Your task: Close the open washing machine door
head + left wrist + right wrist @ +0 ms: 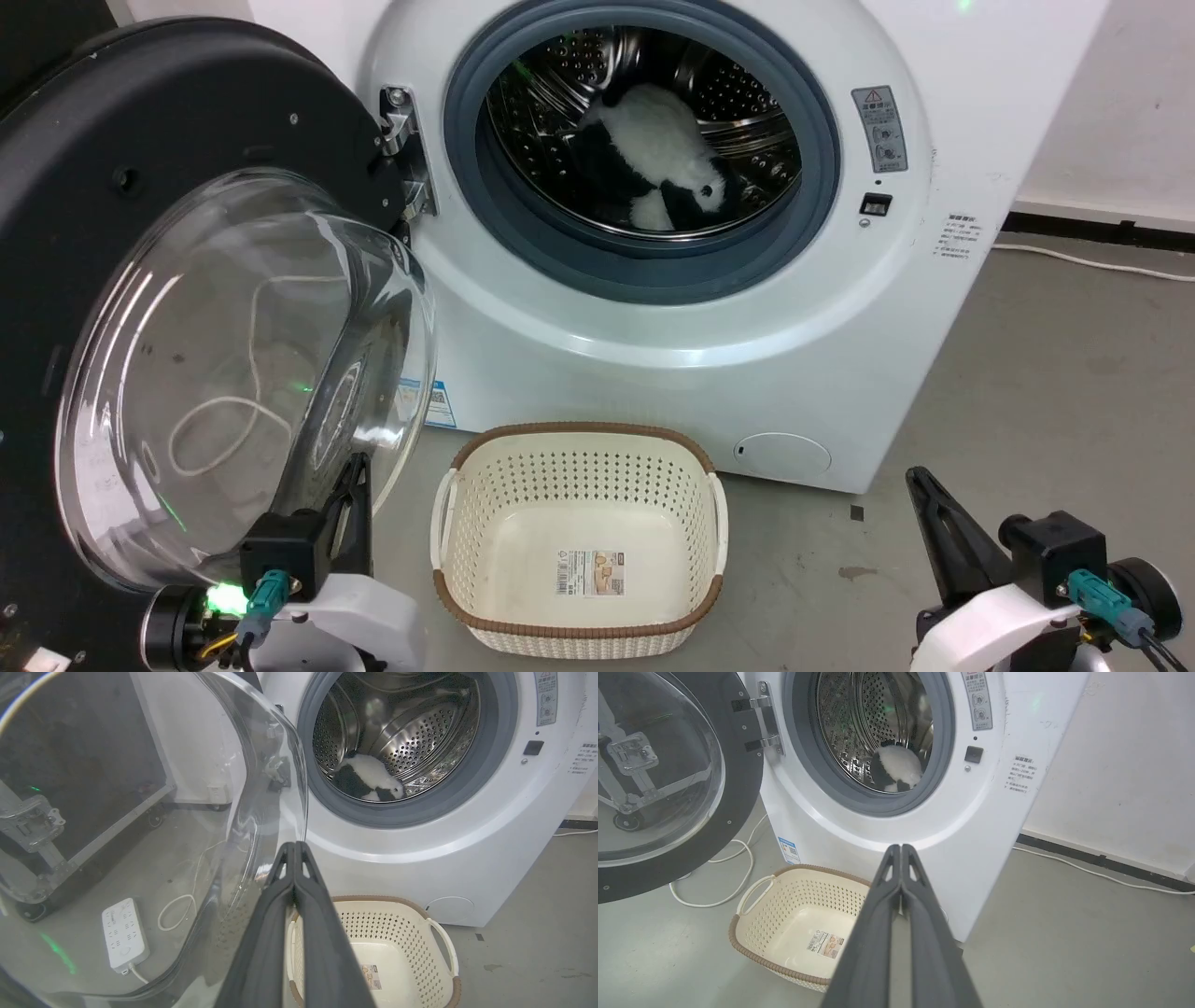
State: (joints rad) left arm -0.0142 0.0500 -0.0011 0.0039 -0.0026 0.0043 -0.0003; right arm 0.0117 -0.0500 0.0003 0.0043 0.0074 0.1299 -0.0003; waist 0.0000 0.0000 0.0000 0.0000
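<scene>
washing machine door (233,355) stood swung wide open across the left half of the head view, inner face toward the camera: a wide black rim around a bulging clear glass bowl. it hung from a metal hinge (403,149) at the upper centre-left, fixed to the white front of the washing machine (653,364).

by its build the door looked heavy and rigid, free to swing only about that hinge. the glass looked smooth, slippery and breakable, a poor place to bear on. the black rim on the side far from the hinge seemed the better spot, where leverage is greatest. a flat push seemed more fitting than a pinch, with a firm last press probably needed to seat it at the latch slot (875,203) right of the opening.

in the drum at upper centre lay a black-and-white plush toy (653,159), back from the grey gasket (644,271), so nothing appeared to block the closing. a cream laundry basket (579,431) sat on the floor at lower centre, just in front of the machine and seemingly below the door's sweep.

the left gripper (294,848) had its fingers pressed together on nothing, tips just beside the bowl's lower right edge; whether they touched the glass could not be told. the right gripper (900,848) was likewise pressed together and empty, at the lower right of the head view, well apart from the door.
</scene>
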